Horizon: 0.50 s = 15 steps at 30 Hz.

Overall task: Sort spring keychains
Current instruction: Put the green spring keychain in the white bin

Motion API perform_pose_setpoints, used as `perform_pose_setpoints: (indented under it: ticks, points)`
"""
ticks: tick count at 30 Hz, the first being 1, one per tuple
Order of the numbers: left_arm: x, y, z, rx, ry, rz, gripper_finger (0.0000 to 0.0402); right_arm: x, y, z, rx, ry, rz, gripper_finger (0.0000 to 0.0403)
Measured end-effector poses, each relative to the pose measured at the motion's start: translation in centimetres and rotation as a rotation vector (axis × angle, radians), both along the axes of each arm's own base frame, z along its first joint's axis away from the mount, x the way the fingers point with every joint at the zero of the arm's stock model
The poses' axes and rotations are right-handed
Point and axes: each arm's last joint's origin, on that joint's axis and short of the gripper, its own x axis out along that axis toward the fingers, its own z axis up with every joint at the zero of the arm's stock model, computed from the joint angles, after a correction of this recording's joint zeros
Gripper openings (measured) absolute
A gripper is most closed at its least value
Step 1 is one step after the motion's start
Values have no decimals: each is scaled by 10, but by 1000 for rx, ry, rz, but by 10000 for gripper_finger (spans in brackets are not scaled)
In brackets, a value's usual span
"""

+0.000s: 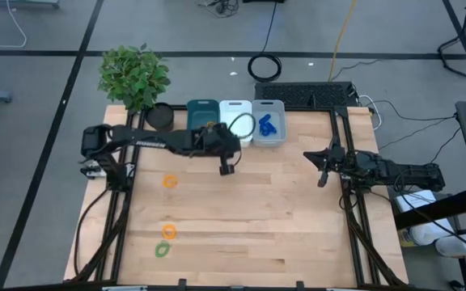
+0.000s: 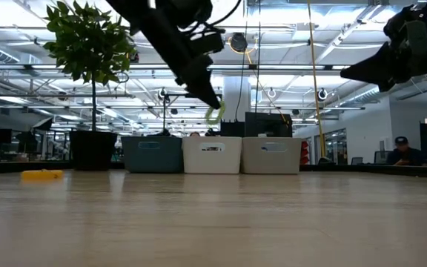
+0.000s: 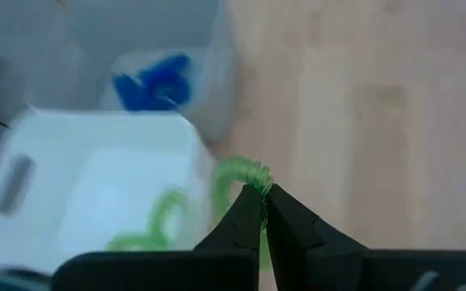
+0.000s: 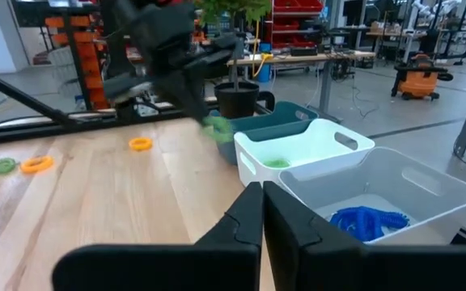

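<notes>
My left gripper (image 1: pixel 226 167) hangs above the table just in front of the row of bins and is shut on a green spring keychain (image 3: pixel 247 173). The low view shows that keychain (image 2: pixel 213 113) dangling clear of the wood. Another green keychain (image 3: pixel 146 229) lies inside the white bin (image 1: pixel 235 121). Blue keychains (image 1: pixel 267 124) lie in the clear bin (image 1: pixel 277 139). Two orange keychains (image 1: pixel 169 182) (image 1: pixel 168 232) and a green one (image 1: pixel 163 250) lie flat on the table. My right gripper (image 1: pixel 324 174) waits, shut and empty, near the table's right side. My left gripper pinches the green keychain between its two fingertips (image 3: pixel 253 202), on a stretch of the coil (image 3: pixel 256 179). The fingers slant down from above. The keychain is lifted clear of the table and sticks out past the fingertips, close to the white bin's near rim (image 3: pixel 192 137).
A teal bin (image 1: pixel 203 115) stands left of the white one. A potted plant (image 1: pixel 134 74) and its black pot (image 1: pixel 160 116) occupy the far left corner. The wooden top (image 1: pixel 257 210) between the arms holds nothing but the three loose keychains on its left.
</notes>
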Motion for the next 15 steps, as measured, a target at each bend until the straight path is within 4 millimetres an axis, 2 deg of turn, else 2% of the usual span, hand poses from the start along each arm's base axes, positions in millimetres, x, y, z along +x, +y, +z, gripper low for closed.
perform_pose_setpoints:
  ticks: [8, 12, 15]
  points:
    - [-11, 65, 3, 46, -22, 61, 5, 1, 0, 0, 0, 6, 0, 0]
    - [-17, 90, 7, 26, -76, 28, 5, 1, 0, 0, 0, 6, 0, 0]
    - [-17, 105, 0, 26, -90, 2, 5, 1, 0, 0, 0, 5, 0, 0]
